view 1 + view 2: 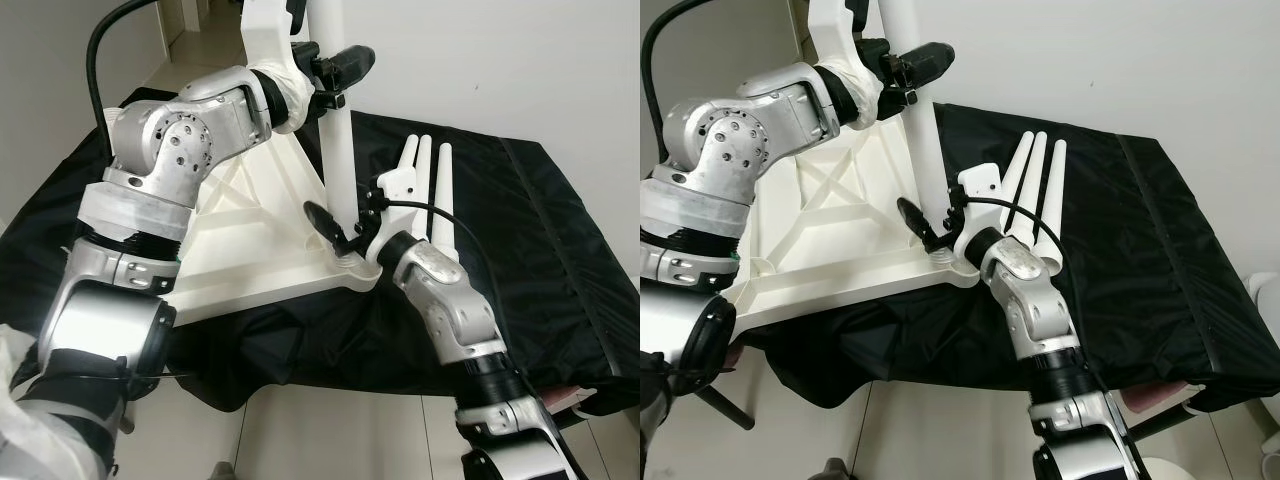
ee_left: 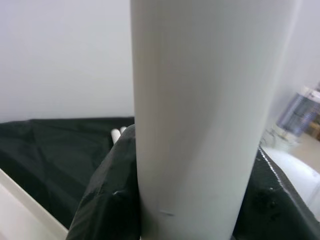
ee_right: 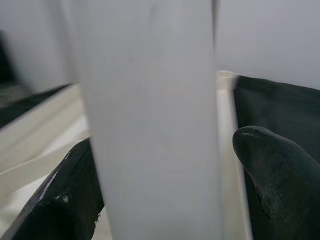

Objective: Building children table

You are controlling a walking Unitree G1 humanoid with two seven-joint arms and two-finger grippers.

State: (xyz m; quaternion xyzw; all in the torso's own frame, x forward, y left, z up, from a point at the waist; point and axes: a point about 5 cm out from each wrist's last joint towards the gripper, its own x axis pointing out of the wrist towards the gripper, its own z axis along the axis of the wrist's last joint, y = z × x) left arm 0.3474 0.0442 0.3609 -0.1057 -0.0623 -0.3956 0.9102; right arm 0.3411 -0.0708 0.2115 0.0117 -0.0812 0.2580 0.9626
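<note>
A white tabletop (image 1: pixel 250 240) lies upside down on black cloth. One white leg (image 1: pixel 338 150) stands upright at its corner; three loose legs (image 1: pixel 432 190) lie beside it.

I lose the upright white leg (image 1: pixel 338 150) past the top of frame. My left gripper (image 1: pixel 335 72) hides part of it at upper centre; the right gripper's (image 1: pixel 340 235) far finger sits behind it. Close-up, the leg blurs, its ends cut off.
</note>
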